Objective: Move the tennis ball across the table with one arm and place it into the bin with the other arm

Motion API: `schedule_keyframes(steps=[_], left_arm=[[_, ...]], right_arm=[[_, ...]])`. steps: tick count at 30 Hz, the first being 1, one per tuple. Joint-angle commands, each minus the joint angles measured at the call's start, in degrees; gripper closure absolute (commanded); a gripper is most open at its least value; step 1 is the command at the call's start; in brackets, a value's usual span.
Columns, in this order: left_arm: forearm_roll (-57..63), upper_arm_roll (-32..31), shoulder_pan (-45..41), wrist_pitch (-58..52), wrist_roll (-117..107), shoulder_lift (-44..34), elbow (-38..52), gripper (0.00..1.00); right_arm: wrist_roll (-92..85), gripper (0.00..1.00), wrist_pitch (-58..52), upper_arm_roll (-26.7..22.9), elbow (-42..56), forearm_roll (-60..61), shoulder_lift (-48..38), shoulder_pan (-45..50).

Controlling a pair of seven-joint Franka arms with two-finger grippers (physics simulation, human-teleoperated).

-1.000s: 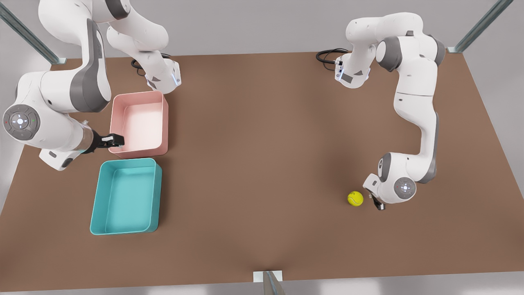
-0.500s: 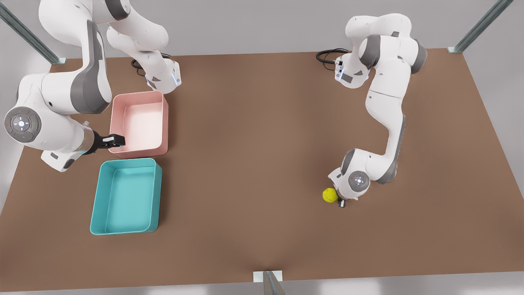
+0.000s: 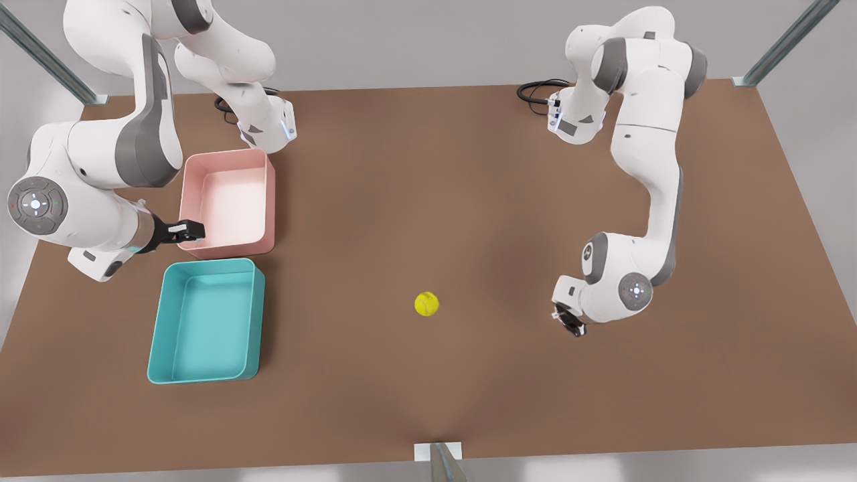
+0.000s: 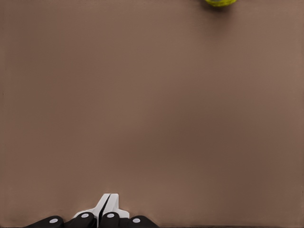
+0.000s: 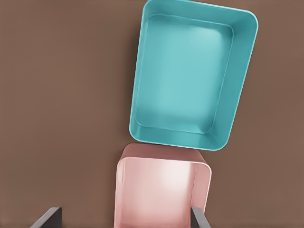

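The yellow-green tennis ball lies loose on the brown table, near the middle and toward the front edge; its edge also peeks into the left wrist view. My left gripper is shut and empty, low over the table to the front view's right of the ball, well apart from it. The teal bin sits empty at the front view's left. My right gripper hangs open over the pink tub's near edge, waiting.
An empty pink tub stands touching the teal bin's far end. Bare tabletop stretches between the ball and the bins. Both arm bases and a black cable are at the table's far edge.
The left gripper swept toward the front view's left against the ball, then drew back. The ball has rolled on leftward to mid-table. The right arm barely moved.
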Motion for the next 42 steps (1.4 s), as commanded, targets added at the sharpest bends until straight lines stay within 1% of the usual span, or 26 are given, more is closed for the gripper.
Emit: schedule_keyframes(steps=[1, 2, 3, 4, 5, 6, 7, 8, 9, 11, 13, 16, 17, 18, 19, 20, 21, 22, 23, 24, 26, 30, 33, 37, 42], left_arm=[[8.3, 1.5, -0.5, -16.2, -24.1, -4.8, 2.6, 0.79], [15.7, -0.7, -0.4, -27.0, -32.8, -5.9, 8.7, 0.79], [19.6, -1.8, -0.1, -39.5, -36.5, -7.5, 16.7, 0.79], [20.1, -1.7, -0.1, -44.5, -42.2, -12.0, 17.4, 0.54], [20.4, -0.7, 0.4, -51.0, -43.5, -13.5, 17.2, 0.00], [19.8, 0.3, 0.6, -49.2, -62.0, -14.3, 15.7, 0.00], [13.9, 0.5, 1.1, -47.3, -70.7, -14.7, 16.0, 0.00], [10.9, 0.4, 3.3, -48.8, -71.0, -14.7, 16.5, 0.00], [10.9, 0.6, 3.4, -49.9, -71.0, -14.7, 16.6, 0.00], [10.7, 0.6, 6.7, -52.6, -70.6, -14.7, 16.7, 0.00], [10.6, 0.2, 6.6, -56.0, -71.0, -14.8, 18.3, 0.00], [9.9, 0.1, 6.9, -56.2, -71.5, -15.6, 18.3, 0.00], [9.9, 0.1, 6.9, -56.2, -72.3, -15.7, 18.2, 0.00], [9.8, 0.1, 6.9, -56.2, -72.6, -15.7, 18.2, 0.00], [9.8, 0.1, 6.9, -56.2, -72.7, -15.7, 18.2, 0.00], [9.8, 0.1, 7.0, -56.2, -72.7, -15.7, 18.1, 0.00], [9.8, 0.1, 6.9, -56.2, -72.9, -15.7, 18.0, 0.00], [9.8, 0.0, 6.9, -56.2, -74.3, -15.7, 18.0, 0.00], [9.8, 0.0, 6.9, -56.2, -74.3, -15.7, 18.0, 0.00], [9.8, 0.0, 6.9, -56.2, -74.3, -15.7, 17.9, 0.00], [9.8, 0.0, 6.9, -56.2, -74.3, -15.7, 17.9, 0.00], [9.8, 0.2, 7.4, -56.5, -73.8, -15.7, 17.9, 0.00], [9.8, 0.1, 7.4, -56.3, -73.8, -15.5, 17.9, 0.00], [9.8, 0.1, 7.4, -56.2, -73.8, -15.4, 17.9, 0.00], [9.8, 0.1, 7.5, -56.2, -73.8, -15.2, 17.9, 0.00]], right_arm=[[-0.2, 0.00, 0.0, 0.0, 0.0, 0.1, -0.1, 0.0], [-0.2, 0.00, 0.0, 0.0, 0.0, 0.1, -0.1, -0.1], [-0.2, 0.00, 0.0, 0.0, 0.0, 0.1, -0.1, -0.1], [-0.2, 0.00, 0.0, 0.0, 0.0, 0.1, -0.1, -0.1], [-0.2, 0.00, 0.0, 0.0, 0.0, 0.1, -0.1, -0.2], [-0.2, 0.00, 0.0, 0.0, 0.0, 0.2, 0.0, -0.2], [-0.2, 0.00, 0.0, 0.0, 0.0, 0.4, 0.1, -0.2], [-0.1, 0.00, 0.1, 0.0, 0.1, 0.5, 0.2, -0.2], [-0.1, 0.00, 0.1, 0.0, 0.1, 0.5, 0.2, -0.2], [-0.1, 0.00, 0.1, 0.0, 0.1, 0.5, 0.2, -0.2], [-0.1, 0.00, 0.1, 0.0, 0.1, 0.5, 0.2, -0.2], [0.6, 0.00, -0.1, 0.0, 0.0, 0.6, 0.9, 0.0], [0.7, 0.00, -0.2, 0.0, 1.0, 2.7, 2.9, 1.0], [1.0, 0.00, 1.5, 0.1, 1.5, 7.2, 6.4, 1.9], [2.4, 0.00, 4.5, 0.1, 2.0, 7.7, 8.8, 4.8], [12.5, 0.00, 8.8, 0.0, 2.3, 7.1, 11.6, 9.8], [17.7, 0.00, 12.8, 0.0, 2.4, 6.6, 14.9, 13.2], [23.8, 0.00, 18.2, -0.1, 2.5, 6.4, 18.6, 16.1], [31.9, 0.00, 20.6, 0.1, 3.9, 6.7, 22.7, 18.2], [36.3, 0.00, 22.5, 0.0, 4.5, 6.7, 24.1, 20.5], [45.4, 0.00, 31.6, 0.1, 4.7, 7.1, 28.1, 24.0], [68.3, 0.00, 40.5, 0.0, 5.0, 7.1, 31.6, 31.1], [76.9, 0.00, 41.3, -0.5, 10.7, 6.9, 36.5, 34.6], [79.1, 0.00, 42.2, -1.5, 10.6, 6.9, 37.6, 37.7], [78.0, 0.00, 42.4, -1.6, 10.0, 6.5, 38.3, 37.3]])
